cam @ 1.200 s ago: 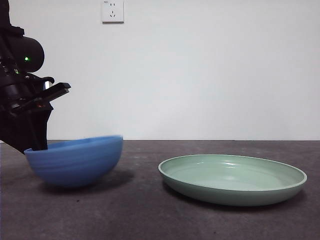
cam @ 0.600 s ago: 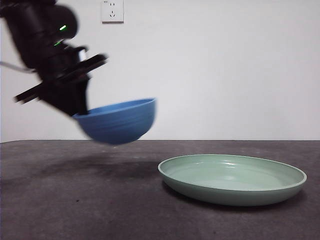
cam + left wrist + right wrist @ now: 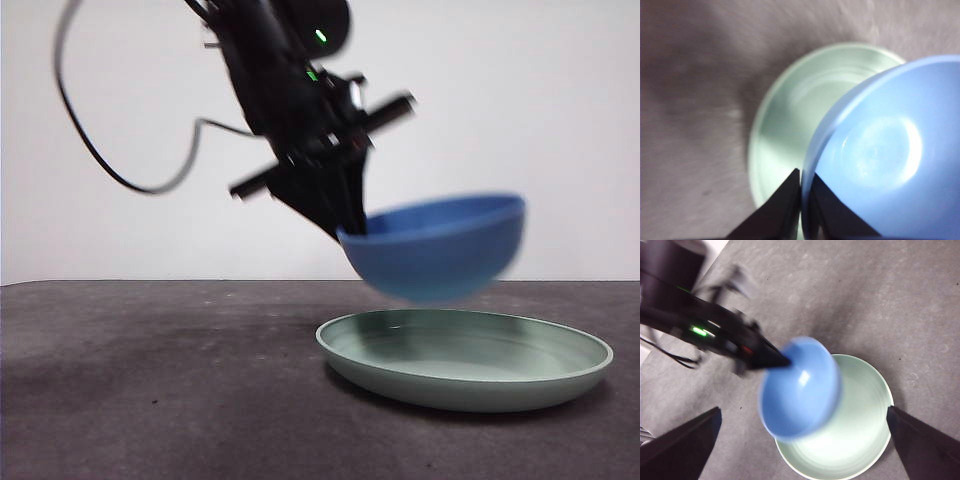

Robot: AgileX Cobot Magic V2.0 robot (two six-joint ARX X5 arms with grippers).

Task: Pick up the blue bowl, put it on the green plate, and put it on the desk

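My left gripper (image 3: pixel 350 228) is shut on the left rim of the blue bowl (image 3: pixel 440 250) and holds it in the air, tilted, just above the left part of the green plate (image 3: pixel 450 385). The plate lies on the desk (image 3: pixel 150 400) at the right. In the left wrist view the jaws (image 3: pixel 801 172) pinch the bowl's rim (image 3: pixel 885 150) over the plate (image 3: pixel 780 130). My right gripper (image 3: pixel 804 410) is open and empty, high above the bowl (image 3: pixel 800 387) and plate (image 3: pixel 860 435). The left arm (image 3: pixel 715 335) reaches in there from the side.
A black cable (image 3: pixel 120 175) loops from the left arm at the upper left. A white wall stands behind the desk. The desk's left half (image 3: pixel 150 350) is bare dark surface.
My left gripper has lifted the blue bowl off the desk at the left and carried it up and to the right, to just above the green plate. The plate has not moved.
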